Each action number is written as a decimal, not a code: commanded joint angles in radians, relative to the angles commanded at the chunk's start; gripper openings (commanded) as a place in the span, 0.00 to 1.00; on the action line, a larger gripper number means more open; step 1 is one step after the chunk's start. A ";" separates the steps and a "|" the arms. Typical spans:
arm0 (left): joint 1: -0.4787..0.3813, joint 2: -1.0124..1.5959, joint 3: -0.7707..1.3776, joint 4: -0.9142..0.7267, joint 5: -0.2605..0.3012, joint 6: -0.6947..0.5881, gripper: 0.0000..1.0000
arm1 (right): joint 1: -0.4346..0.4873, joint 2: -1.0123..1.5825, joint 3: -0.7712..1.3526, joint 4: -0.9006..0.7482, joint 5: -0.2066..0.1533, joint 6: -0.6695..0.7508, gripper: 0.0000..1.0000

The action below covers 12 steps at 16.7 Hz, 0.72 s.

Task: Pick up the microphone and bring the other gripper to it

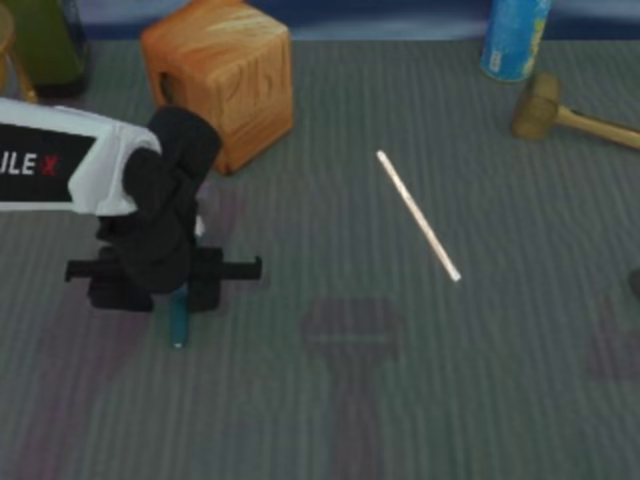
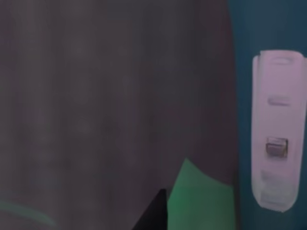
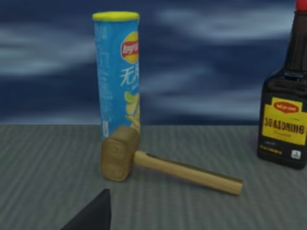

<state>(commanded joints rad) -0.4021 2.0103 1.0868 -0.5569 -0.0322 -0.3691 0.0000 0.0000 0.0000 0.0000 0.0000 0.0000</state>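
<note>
Our left claw (image 1: 178, 285) sits low over the mic (image 1: 179, 322) at the surface's (image 1: 420, 400) left side, in front of the wooden block (image 1: 222, 75). Only the teal handle end pokes out from under the claw in the top view. Left wrist view shows the handle and its white switch patch (image 2: 274, 129) up close. We cannot tell whether the left claw's fingers are apart or clamped. Right arm is parked at the right; only one dark fingertip (image 3: 93, 214) shows, state unclear. White stick (image 1: 418, 214) lies mid-surface. Mallet (image 1: 560, 112), chips can (image 1: 512, 38), sauce bottle (image 3: 285, 120) at far right.
</note>
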 joint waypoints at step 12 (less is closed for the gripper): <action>0.004 -0.143 -0.056 0.316 0.110 0.111 0.00 | 0.000 0.000 0.000 0.000 0.000 0.000 1.00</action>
<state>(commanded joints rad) -0.3985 1.8670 1.0307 -0.2405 0.0780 -0.2584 0.0000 0.0000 0.0000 0.0000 0.0000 0.0000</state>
